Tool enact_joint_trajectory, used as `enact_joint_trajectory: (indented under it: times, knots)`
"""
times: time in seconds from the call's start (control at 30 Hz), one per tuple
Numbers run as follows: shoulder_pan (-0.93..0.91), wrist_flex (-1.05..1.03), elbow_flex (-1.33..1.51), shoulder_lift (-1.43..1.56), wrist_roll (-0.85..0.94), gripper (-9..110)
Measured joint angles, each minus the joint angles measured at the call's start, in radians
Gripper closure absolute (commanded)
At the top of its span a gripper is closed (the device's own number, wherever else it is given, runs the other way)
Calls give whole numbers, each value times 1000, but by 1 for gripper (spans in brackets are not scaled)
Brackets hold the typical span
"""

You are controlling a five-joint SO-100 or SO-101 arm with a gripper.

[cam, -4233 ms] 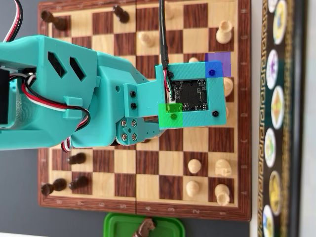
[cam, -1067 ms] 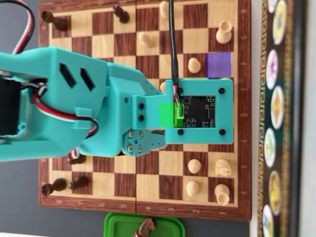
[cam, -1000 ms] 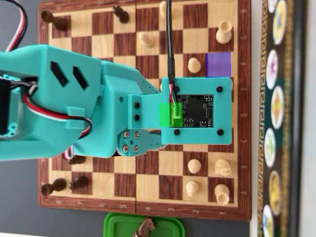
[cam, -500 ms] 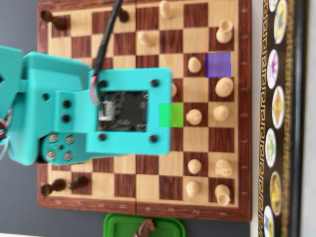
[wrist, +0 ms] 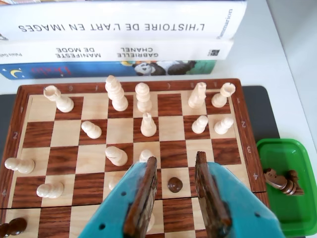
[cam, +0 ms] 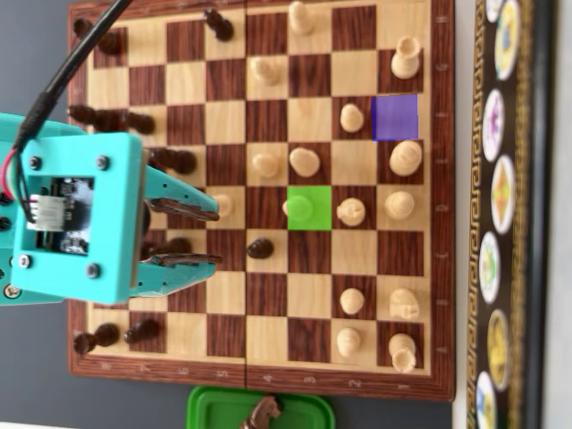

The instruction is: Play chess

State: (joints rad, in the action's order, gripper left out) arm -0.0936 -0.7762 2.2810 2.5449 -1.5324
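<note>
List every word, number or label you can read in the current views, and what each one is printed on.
"L'HISTOIRE DE L'ART EN IMAGES", upside down on the top white book spine.
"GABRIELLE CHANEL MANIFESTE DE MODE", upside down on the second white book spine.
"1", "2", "3", "4", rank numbers along the chessboard border.
"Flammarion", sideways at the top spine's right end.
The blue book spine and the board's file letters: too blurred to read.

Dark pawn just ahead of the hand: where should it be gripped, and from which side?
Probably grip the dark pawn around its rounded head, coming straight forward and down from where the hand is. It stands upright, so the head is the reachable part. In the wrist view it sits centred between the open fingers, with bare board on either side of it.
</note>
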Motion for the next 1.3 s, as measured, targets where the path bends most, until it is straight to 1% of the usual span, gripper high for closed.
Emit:
enact_joint_trajectory:
  times: [0.17, 0.3, 0.7, 1.1, 1.3]
  knots:
    - [6, 140, 120, 175, 0, 89]
    - [38, 259, 199, 287, -54, 89]
    - [55, 798, 540, 581, -78, 89]
    - [55, 1244, 730, 781, -78, 89]
    - [77, 1505, 788, 796, -75, 89]
